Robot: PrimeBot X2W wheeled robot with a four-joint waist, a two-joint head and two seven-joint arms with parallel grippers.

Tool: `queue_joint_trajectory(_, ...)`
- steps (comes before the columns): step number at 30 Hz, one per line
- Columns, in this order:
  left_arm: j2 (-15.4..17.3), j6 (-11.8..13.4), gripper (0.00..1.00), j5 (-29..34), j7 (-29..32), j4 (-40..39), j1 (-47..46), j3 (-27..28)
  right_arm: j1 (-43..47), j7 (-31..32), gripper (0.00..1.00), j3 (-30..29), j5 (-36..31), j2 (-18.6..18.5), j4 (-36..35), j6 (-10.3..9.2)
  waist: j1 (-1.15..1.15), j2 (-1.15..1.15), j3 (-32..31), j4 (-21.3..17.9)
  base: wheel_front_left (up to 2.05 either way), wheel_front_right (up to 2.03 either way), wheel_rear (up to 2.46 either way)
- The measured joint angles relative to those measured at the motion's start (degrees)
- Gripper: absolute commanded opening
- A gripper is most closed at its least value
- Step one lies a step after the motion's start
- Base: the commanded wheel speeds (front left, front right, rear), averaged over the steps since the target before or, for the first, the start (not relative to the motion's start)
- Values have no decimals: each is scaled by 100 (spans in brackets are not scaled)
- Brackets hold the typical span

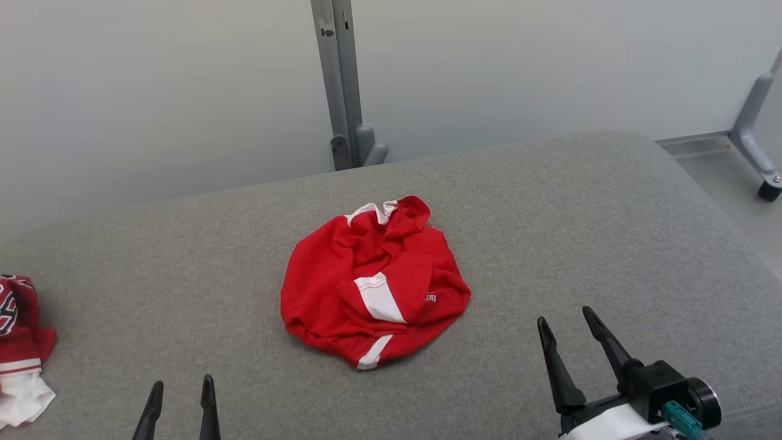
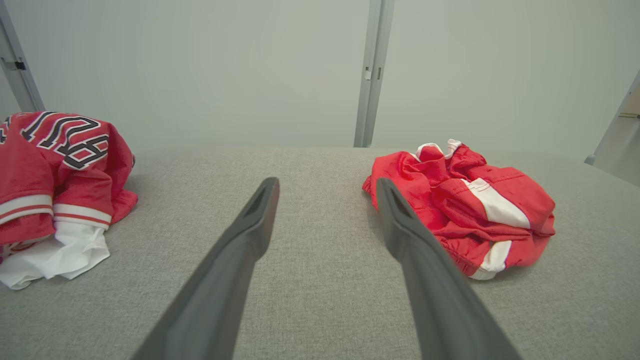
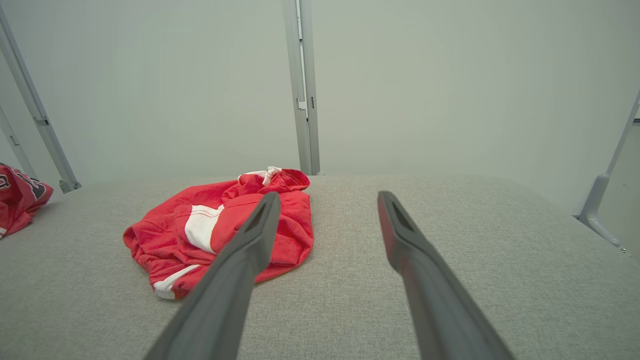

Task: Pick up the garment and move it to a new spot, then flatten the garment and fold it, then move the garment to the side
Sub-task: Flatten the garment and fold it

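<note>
Garment point(image 1: 374, 284) crumpled on grey table point(image 1: 550, 214)

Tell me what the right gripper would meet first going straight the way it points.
Probably nothing: the right gripper, jaws open, points across bare grey cushion, passing to the right of the red garment. Its height above the cushion is unclear.

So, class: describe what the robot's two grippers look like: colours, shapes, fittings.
The left gripper and right gripper each have two long, dark grey fingers that taper to slim tips. Behind the right one sits a blocky black housing with a round black end, a teal connector and a white band.
</note>
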Motion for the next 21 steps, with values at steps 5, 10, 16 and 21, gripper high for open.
queue_joint_trajectory(5, -2, 7, 100, 33, 0, 55, 0, -13, 19, 0, 100, 33, 4, 1, 22, 0, 0, 0, -30, -6, 0, 0, 0)
queue_joint_trajectory(10, -2, 3, 100, 38, 0, 205, 0, -37, 20, 0, 100, 15, 16, 1, 24, 0, 0, 0, -64, -22, 0, 0, 0)
queue_joint_trajectory(16, -3, -1, 100, 43, 0, 310, -3, -131, 19, 0, 100, -22, 55, 0, 20, 0, 0, 0, -69, 0, 0, 0, 0)
queue_joint_trajectory(21, -3, 0, 100, 40, 0, 356, -11, -156, 19, 0, 100, -24, 62, 0, 18, 0, 0, 0, -45, 37, 0, 0, 0)
